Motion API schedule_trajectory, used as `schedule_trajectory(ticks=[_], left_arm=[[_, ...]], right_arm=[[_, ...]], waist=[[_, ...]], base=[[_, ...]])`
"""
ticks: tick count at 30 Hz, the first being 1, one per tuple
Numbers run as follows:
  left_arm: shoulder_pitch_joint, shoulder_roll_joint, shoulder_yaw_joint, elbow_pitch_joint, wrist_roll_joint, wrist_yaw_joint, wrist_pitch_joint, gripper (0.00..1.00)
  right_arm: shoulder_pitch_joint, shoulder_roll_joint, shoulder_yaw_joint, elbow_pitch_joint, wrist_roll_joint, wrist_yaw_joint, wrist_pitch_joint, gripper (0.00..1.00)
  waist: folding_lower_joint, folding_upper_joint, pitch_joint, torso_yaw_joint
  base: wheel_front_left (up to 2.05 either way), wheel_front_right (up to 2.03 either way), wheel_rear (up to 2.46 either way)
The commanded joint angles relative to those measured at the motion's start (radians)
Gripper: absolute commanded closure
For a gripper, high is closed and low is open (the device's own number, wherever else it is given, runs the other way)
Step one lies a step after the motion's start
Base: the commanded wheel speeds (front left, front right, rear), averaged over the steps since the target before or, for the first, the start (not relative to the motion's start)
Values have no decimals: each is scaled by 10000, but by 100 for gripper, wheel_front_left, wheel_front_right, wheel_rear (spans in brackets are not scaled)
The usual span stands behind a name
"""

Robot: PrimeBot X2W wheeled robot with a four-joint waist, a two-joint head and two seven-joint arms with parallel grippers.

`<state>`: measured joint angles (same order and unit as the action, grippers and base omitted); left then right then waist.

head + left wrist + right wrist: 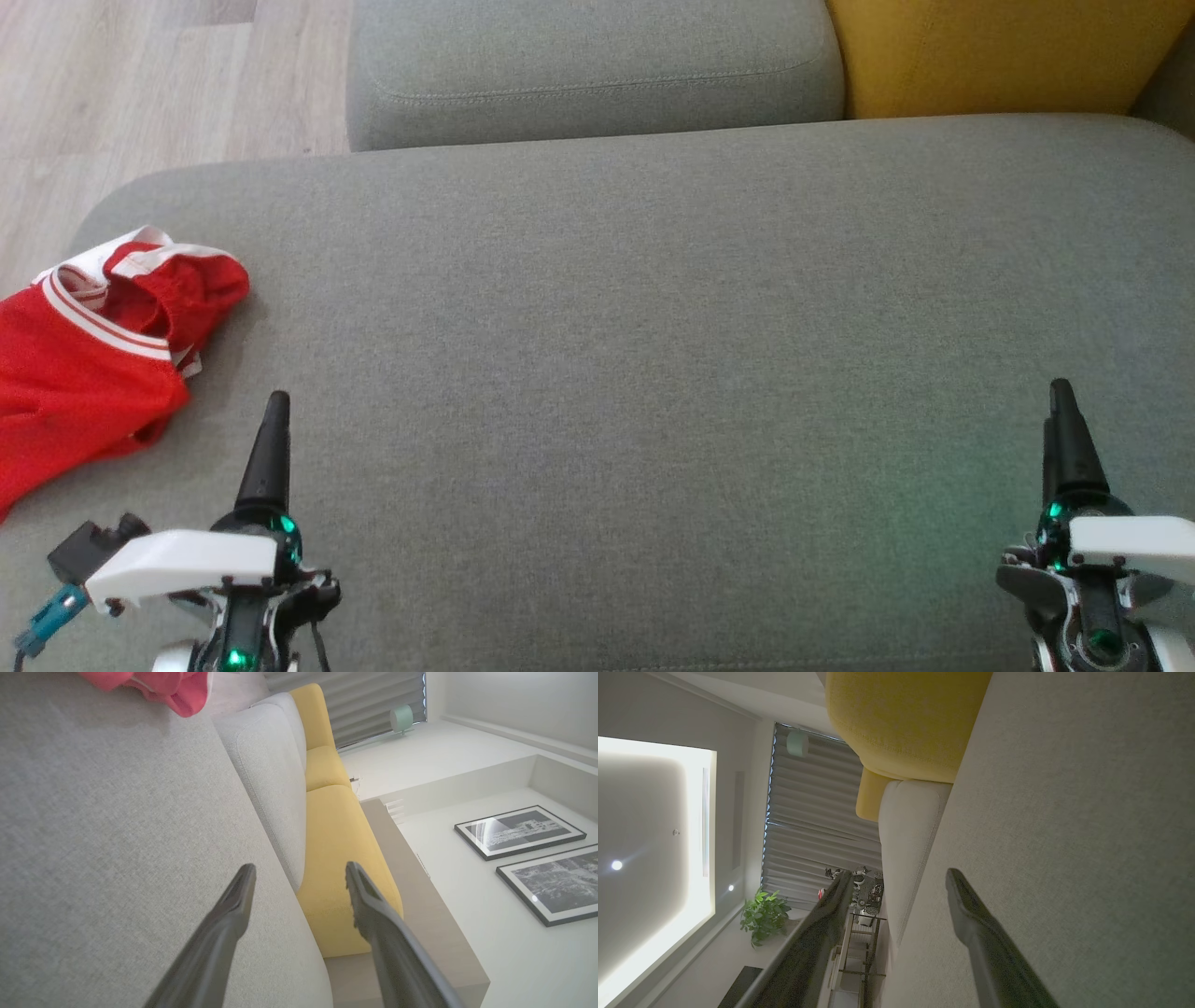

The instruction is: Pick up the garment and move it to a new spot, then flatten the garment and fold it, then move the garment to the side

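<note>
Red garment point(89, 364) lying crumpled at left end of grey sofa seat point(653, 308), white-trimmed opening facing up. Left gripper point(276, 403) pointing forward just beside it, fingers spread apart, gripping nothing. Right gripper point(1061, 390) sitting well apart over seat's right side, fingers likewise spread, empty. Yellow cushion point(980, 56) showing behind.
</note>
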<state>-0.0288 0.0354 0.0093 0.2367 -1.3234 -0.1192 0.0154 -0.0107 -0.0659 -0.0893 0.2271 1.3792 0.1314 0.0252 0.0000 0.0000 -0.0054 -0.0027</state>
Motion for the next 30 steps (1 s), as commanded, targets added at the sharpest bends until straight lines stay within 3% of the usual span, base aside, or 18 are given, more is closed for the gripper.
schedule_trajectory(ticks=[1,15,30], left_arm=[[-546,163,13,-457,350,-11,-103,0],[-503,365,-306,-905,2810,55,-512,0],[-420,599,-663,-1213,5025,325,-921,0]], right_arm=[[-416,-228,84,-490,-342,-2,-113,0],[-314,-318,358,-1067,-3000,-3,-296,0],[-273,-447,730,-1282,-5030,-4,-510,0]], waist=[[0,0,-6,-2],[0,0,-87,-23],[0,0,-156,-24]], base=[[0,0,0],[0,0,0],[0,0,0]])
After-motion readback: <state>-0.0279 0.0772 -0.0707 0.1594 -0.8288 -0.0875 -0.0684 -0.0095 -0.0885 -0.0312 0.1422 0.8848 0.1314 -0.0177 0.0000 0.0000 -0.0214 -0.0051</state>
